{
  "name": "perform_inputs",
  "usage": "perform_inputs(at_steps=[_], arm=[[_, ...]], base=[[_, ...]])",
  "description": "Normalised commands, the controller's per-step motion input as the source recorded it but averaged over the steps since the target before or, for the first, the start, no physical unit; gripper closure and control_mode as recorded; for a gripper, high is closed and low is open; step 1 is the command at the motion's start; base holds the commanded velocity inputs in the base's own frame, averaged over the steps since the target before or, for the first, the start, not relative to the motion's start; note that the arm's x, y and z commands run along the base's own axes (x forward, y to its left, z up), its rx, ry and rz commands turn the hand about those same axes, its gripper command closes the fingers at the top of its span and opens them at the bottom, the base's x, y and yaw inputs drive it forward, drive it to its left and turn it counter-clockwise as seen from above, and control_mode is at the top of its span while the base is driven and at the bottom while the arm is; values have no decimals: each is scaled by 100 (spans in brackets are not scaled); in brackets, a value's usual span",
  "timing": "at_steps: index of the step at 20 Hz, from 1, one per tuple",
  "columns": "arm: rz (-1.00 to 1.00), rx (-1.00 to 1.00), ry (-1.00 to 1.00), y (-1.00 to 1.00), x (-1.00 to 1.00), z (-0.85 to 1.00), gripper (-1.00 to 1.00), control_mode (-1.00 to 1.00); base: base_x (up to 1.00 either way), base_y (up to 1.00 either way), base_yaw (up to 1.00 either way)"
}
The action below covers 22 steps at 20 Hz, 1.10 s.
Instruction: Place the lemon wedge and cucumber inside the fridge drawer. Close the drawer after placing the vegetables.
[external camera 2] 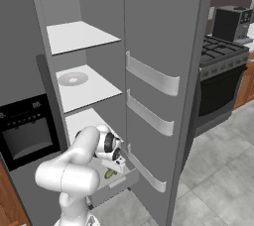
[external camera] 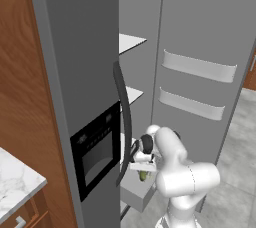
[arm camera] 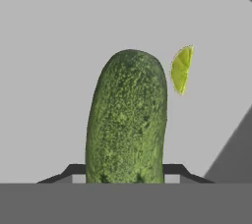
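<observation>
Kitchen: open grey fridge (external camera 2: pixel 163 71) with 3 door bins, black stove (external camera 2: pixel 221 79), wood cabinets (external camera: pixel 20 62), marble counter (external camera: pixel 15 184).

Arm bent low, end effector (arm camera: pixel 125 171) downward, fingers part-spread

Rough, pebbled cucumber (arm camera: pixel 127 120) skin
</observation>
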Motion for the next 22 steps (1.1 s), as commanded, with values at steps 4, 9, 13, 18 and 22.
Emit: perform_inputs(at_steps=[4,9,13,18,22], arm=[[0,0,13,0,36,-73,100,-100],[0,1,11,0,13,-70,100,-100],[0,2,7,0,2,-73,-100,-100],[0,10,0,0,-2,-28,-100,-100],[-1,9,0,0,5,16,-100,-100]], base=[[0,0,0],[0,0,0],[0,0,0],[0,0,0],[0,0,0]])
